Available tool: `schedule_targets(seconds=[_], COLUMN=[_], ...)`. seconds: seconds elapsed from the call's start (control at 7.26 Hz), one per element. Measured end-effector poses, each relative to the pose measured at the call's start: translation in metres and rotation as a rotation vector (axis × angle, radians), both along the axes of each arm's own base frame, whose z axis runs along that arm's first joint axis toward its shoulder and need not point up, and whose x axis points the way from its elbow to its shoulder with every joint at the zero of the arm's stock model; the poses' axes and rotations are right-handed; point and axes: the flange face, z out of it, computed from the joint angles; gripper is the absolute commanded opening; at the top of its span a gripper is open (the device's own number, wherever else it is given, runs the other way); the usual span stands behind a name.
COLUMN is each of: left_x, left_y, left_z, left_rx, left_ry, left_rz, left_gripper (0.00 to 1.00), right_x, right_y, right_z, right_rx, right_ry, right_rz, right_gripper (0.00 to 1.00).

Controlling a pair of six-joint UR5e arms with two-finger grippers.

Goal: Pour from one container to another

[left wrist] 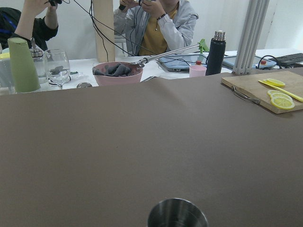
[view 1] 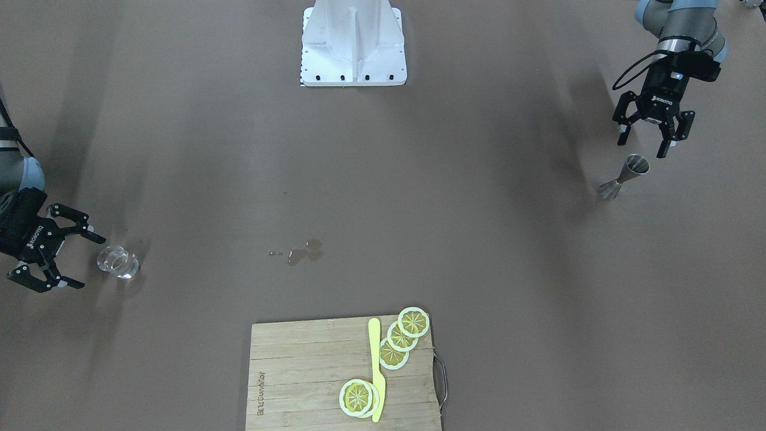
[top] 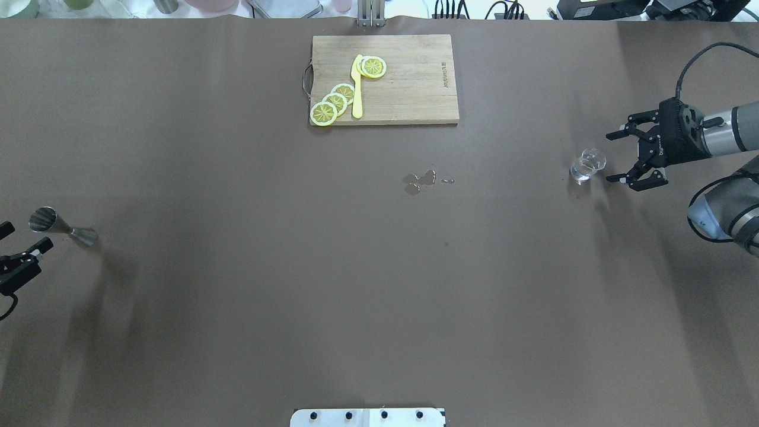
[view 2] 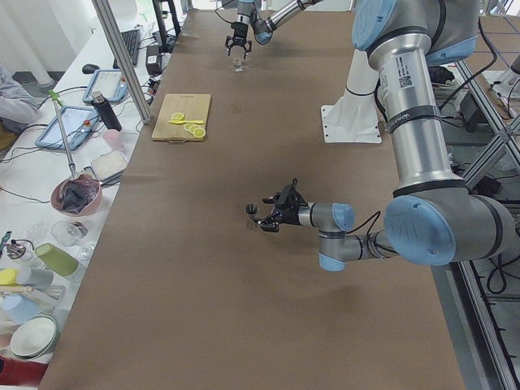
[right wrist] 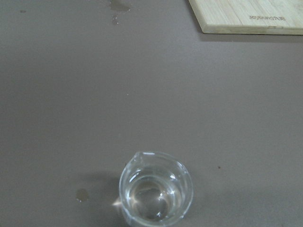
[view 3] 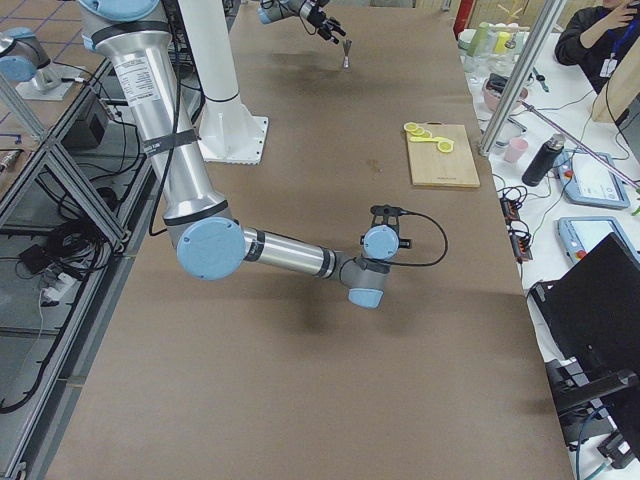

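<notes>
A steel jigger [view 1: 625, 176] stands upright on the brown table, far over on my left side. My left gripper [view 1: 643, 146] is open just short of it and touches nothing; the overhead view shows this gripper [top: 26, 234] beside the jigger [top: 59, 225]. In the left wrist view the jigger's rim [left wrist: 177, 213] sits at the bottom edge. A small clear glass beaker [view 1: 118, 262] holding clear liquid stands far to my right. My right gripper [view 1: 88, 262] is open next to it, fingers apart from the glass. The right wrist view looks down into the beaker [right wrist: 155, 189].
A wooden cutting board [top: 409, 89] with lemon slices [top: 335, 102] and a yellow knife [top: 357, 89] lies at the far middle edge. A small wet spill [top: 421, 181] marks the table centre. The robot's white base [view 1: 353, 42] is on the near side. People sit beyond the far edge.
</notes>
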Motion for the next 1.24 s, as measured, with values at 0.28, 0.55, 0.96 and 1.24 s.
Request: schedule_targets(seconds=[0.28,0.55,0.96,1.24], left_x=[0.003,0.012,0.033,0.050], left_y=[0.003,0.009,0.014,0.008], left_z=[0.011,0.016,0.021,0.029], left_rx=[-0.002,-0.009,-0.051,-0.089], left_ry=[-0.024,-0.022,-0.011,-0.096], left_rz=[-0.025,-0.038,-0.061,-0.176], left_gripper=[0.88,0.87,0.85,0.81], right_x=[-0.008,-0.016,-0.032,-0.035], right_y=[-0.006,-0.005,-0.002,0.001], right_z=[-0.003,-0.006,-0.013,-0.011], right_rx=[0.000,0.008,0.015,0.012], right_ry=[0.000,-0.007,-0.018,-0.018], right_rz=[-0.007,-0.019,-0.044,-0.054], right_gripper=[0.98,0.98,0.94,0.94])
